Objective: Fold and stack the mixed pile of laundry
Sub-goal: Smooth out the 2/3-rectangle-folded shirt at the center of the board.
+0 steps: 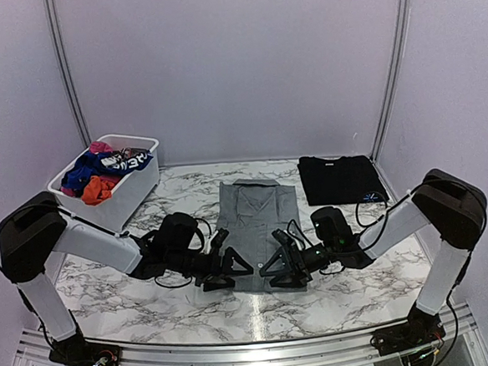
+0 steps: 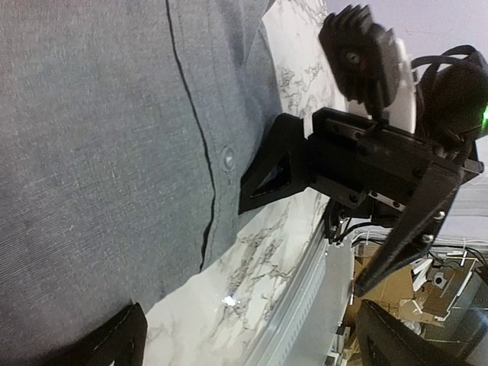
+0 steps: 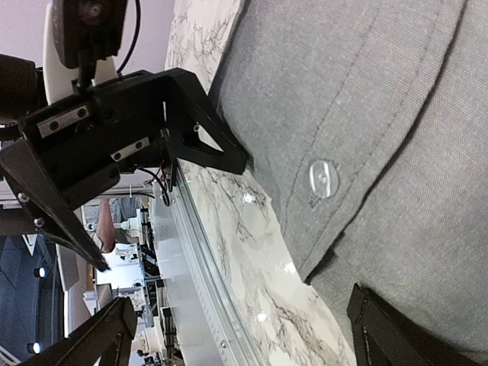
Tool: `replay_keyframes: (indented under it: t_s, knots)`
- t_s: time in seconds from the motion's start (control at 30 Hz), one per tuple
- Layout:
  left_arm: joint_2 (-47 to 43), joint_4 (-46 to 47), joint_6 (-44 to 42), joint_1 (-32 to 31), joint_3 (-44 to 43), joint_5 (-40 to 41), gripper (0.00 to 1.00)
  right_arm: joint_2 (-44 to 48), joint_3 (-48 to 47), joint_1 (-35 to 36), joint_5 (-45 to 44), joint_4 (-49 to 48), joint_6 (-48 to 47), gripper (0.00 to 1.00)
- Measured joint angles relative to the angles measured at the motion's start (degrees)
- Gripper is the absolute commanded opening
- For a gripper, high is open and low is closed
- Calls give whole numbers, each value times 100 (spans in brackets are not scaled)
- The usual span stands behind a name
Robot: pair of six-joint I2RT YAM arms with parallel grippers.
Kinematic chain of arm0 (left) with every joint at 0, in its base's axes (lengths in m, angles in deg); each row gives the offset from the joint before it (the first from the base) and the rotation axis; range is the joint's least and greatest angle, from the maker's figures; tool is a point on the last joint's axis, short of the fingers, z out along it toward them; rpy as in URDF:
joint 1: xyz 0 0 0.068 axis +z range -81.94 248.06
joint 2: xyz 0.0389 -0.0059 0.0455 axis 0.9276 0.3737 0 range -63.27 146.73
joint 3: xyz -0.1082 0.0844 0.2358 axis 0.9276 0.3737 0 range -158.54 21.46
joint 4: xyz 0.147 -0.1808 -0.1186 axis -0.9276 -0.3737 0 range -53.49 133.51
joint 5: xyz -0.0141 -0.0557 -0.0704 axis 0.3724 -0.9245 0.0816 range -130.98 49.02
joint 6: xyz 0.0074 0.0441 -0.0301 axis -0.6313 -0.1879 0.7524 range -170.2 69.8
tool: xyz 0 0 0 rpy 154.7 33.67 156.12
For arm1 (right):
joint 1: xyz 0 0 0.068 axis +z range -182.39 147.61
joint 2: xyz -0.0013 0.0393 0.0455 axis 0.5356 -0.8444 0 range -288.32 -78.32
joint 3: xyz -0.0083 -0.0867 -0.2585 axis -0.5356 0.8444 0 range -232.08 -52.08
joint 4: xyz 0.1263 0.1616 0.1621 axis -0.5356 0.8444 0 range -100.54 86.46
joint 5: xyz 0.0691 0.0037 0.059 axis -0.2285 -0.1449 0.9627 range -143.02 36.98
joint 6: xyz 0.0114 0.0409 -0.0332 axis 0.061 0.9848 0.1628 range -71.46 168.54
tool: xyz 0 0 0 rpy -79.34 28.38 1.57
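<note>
Though flat, grey shirt (image 1: 255, 216), hem at left gripper (image 1: 229, 262), right gripper (image 1: 276, 261).

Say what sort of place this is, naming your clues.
Probably a robot test booth: a left arm and right arm bolted at a marble-look table, plain walls, a basket of clothes.

Both my arms lie low, reaching inward.
My left gripper (image 1: 227, 264) and right gripper (image 1: 277, 262) face each other, jaws spread wide.
</note>
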Motion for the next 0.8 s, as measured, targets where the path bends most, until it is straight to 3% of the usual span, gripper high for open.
replay_keyframes:
  t_s: [0.13,0.3,0.57,0.8]
  knots:
    - [-415,-122,127,-7,-61,9,99,481,-111,-28,11,879,-382,96]
    - [-330,-219,138,4,-610,79,99,850,-776,-157,57,1491,-732,96]
    - [621,-286,94,107,-977,380,98,-173,-859,-457,157,1327,-855,92]
    - [730,-133,68,46,-866,372,88,-245,-542,-741,354,1038,-1272,75]
